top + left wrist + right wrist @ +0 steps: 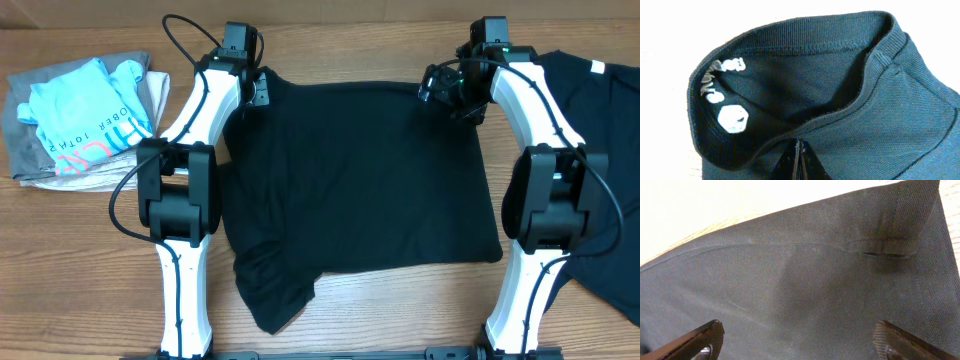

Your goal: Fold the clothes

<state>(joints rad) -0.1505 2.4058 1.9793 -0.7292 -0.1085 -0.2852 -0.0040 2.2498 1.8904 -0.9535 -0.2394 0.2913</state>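
plain wooden table (400, 305) seen from overhead, light brown grain, nothing of the room past its edges. the black shirt (360, 180) lies flat in the middle between the two arms, in a roughly square shape. its collar (805, 40) sits at the far left corner, with white print (732, 120) inside the neck. a rumpled lobe of cloth sticks out toward the near left. so it looks like the neck end points left and the long axis runs left to right, though the shape's too square to be sure.

left gripper (255, 92) is down at that collar, tips clenched together right at the collar's near edge. can't tell if any cloth is caught between them. right gripper (452, 92) is at the far right corner, fingers (695, 340) spread wide over the fabric, gripping nothing.

far left there's a pile of clothes (80, 125), teal on grey. another black garment (600, 120) lies at the right edge.
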